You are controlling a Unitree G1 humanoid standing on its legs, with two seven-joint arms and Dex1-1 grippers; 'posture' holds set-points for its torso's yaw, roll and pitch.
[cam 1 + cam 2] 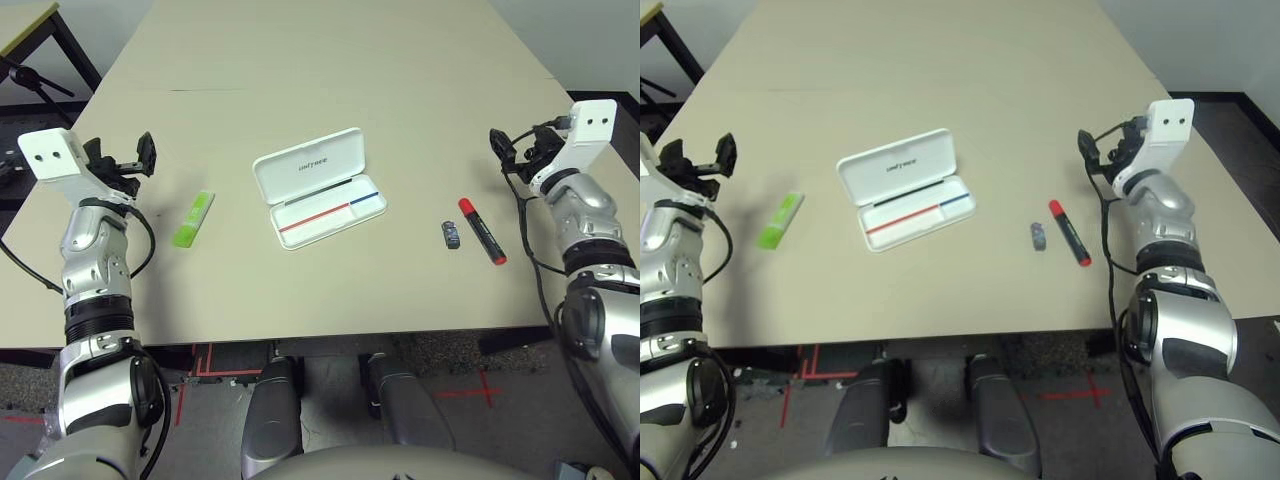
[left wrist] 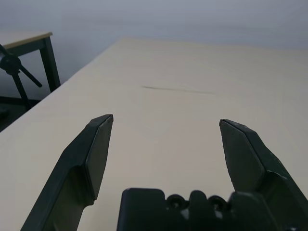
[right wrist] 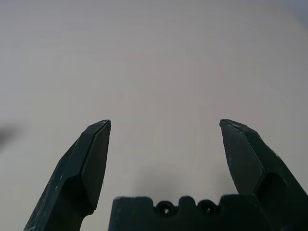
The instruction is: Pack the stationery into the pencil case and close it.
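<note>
Tabletop (image 1: 330, 295): pale, smooth and flat; light pieces probably slide or roll on it if nudged.
Pencil case (image 1: 345, 217): on the nearer part of the tabletop, roughly midway between its left and right edges, lid (image 1: 310, 165) raised; likely light, stiff plastic. Steady it by the tray's rim while loading; press the lid's free edge gently, since a hard push could skid the case or strain the hinge.
Pencil (image 1: 315, 217): lying lengthwise in the open tray, red and blue; thin, stiff and light, best left where it is.
Highlighter (image 1: 194, 218): left of the case, toward the tabletop's left edge; likely light and slick. Take it across the middle of its barrel, on the long sides.
Marker (image 1: 482, 232): toward the tabletop's right edge, slanted; firm and round-looking, so it may roll. Pinch mid-barrel, square to its length, so neither end dips.
Small block (image 1: 451, 235): just beside the marker, on the case's side; short, probably light and perhaps slightly soft. Grip its long sides low and lightly.
Left fingers (image 2: 98, 154): spread wide, grasping nothing, above the tabletop's left side.
Right fingers (image 3: 96, 159): also spread and empty, above its right side.
</note>
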